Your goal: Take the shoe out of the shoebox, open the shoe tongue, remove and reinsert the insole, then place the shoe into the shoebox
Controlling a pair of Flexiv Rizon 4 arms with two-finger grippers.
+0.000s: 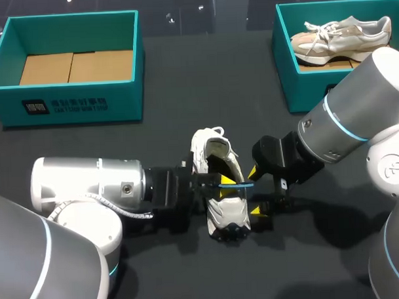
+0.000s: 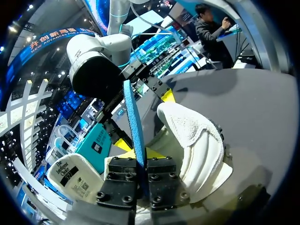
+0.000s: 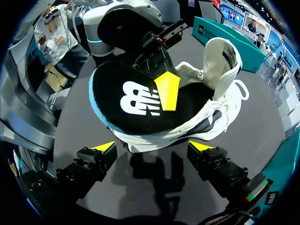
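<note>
The white shoe (image 1: 216,155) lies on the dark counter (image 1: 88,147), midway between its side edges and toward the near edge, outside both boxes. The left fingers (image 2: 154,153) are closed on the blue-edged black insole (image 3: 136,103), which lies partly in the shoe's opening. The right fingers (image 3: 104,147) are spread wide and grip nothing, just beside the shoe on the side toward the right edge. A teal shoebox (image 1: 73,101) with a cardboard floor sits at the far left corner. A second shoebox (image 1: 289,87) at the far right corner holds another sneaker (image 1: 343,39).
</note>
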